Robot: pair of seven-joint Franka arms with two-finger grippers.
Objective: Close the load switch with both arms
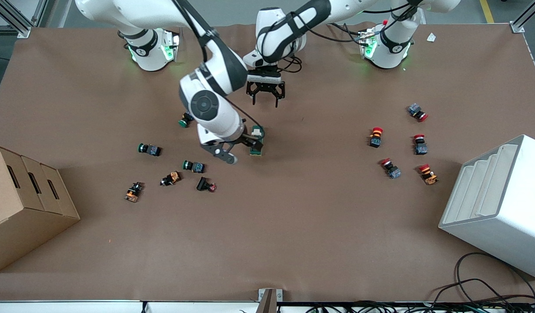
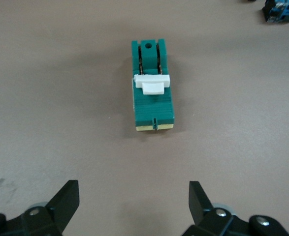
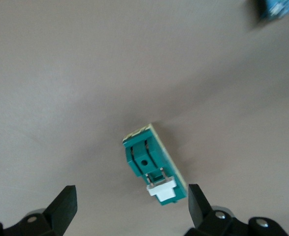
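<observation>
The load switch (image 1: 257, 141) is a dark green block with a white lever; it lies flat on the brown table near the middle. My right gripper (image 1: 243, 148) hangs well above it, open. In the right wrist view the switch (image 3: 151, 162) lies beyond the open fingers, with no contact showing. My left gripper (image 1: 265, 101) is open and empty, over the table toward the robots' bases from the switch. In the left wrist view the switch (image 2: 153, 93) lies ahead of the open gripper (image 2: 133, 196).
Green push buttons (image 1: 148, 149) and orange and black ones (image 1: 171, 178) lie toward the right arm's end. Red push buttons (image 1: 375, 137) lie toward the left arm's end. A cardboard box (image 1: 24, 204) and a white bin (image 1: 498, 204) stand at the table's ends.
</observation>
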